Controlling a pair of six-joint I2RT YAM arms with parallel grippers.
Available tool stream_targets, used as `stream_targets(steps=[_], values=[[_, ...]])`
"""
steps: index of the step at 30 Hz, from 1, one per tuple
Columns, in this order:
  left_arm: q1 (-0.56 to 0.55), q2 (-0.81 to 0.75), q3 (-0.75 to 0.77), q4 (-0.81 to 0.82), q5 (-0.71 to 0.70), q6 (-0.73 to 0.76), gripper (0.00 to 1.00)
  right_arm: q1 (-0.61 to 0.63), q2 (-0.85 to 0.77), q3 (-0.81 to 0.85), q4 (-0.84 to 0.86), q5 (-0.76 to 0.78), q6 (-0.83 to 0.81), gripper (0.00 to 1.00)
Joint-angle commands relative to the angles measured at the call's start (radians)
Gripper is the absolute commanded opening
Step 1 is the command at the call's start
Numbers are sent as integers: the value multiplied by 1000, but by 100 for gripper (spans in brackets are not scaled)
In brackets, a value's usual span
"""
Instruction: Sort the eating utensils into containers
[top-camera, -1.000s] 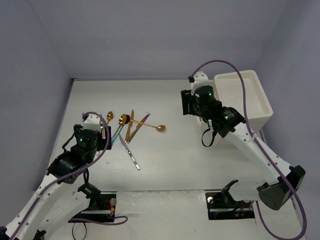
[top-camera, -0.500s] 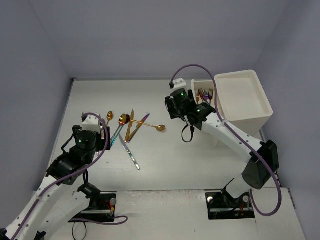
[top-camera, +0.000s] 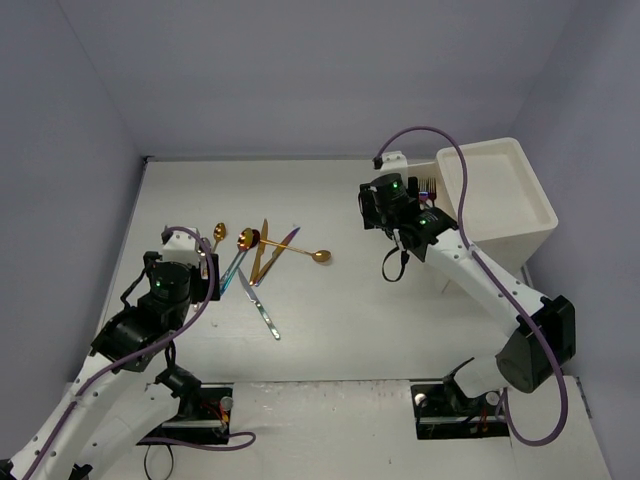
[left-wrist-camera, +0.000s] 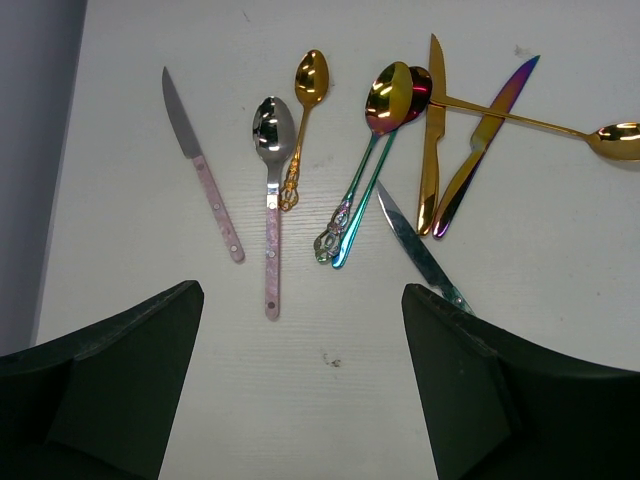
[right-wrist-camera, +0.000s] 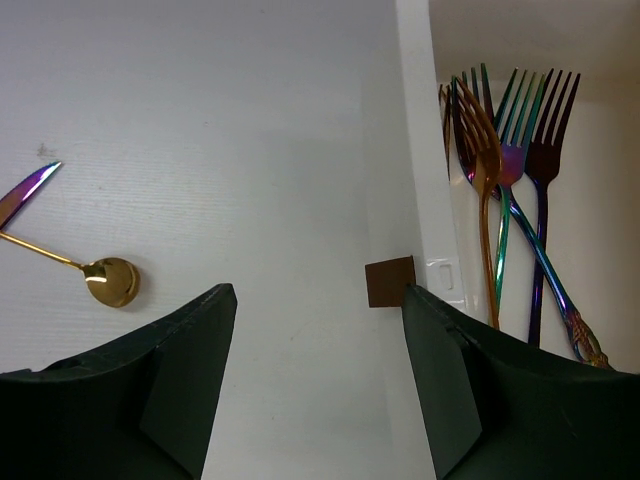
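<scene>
Several utensils lie loose on the table left of centre. The left wrist view shows a pink-handled knife, a pink-handled silver spoon, a small gold spoon, two iridescent spoons, a gold knife, a purple knife, an iridescent knife and a long gold spoon. My left gripper is open and empty just short of them. Several forks lie in the open drawer of the white unit. My right gripper is open and empty, with the drawer's brown handle beside its right finger.
The drawer unit stands at the table's right side, its recessed top bare. The long gold spoon and the purple knife's tip lie left of my right gripper. Purple-grey walls close the table at the back and left. My left gripper also shows in the top view.
My right gripper swung left over the table, then came back right to the drawer front. The drawer with forks now sticks out less, and the unit sits slightly further right. The left arm is still.
</scene>
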Motion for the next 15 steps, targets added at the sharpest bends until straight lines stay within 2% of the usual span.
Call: stream_targets(steps=[1,15], values=[[7,15,5,56,-5,-4,78,-43,-62,-1,-10,79,-15,65],[11,17,4,59,-1,-6,78,-106,-24,-6,-10,54,-37,68]])
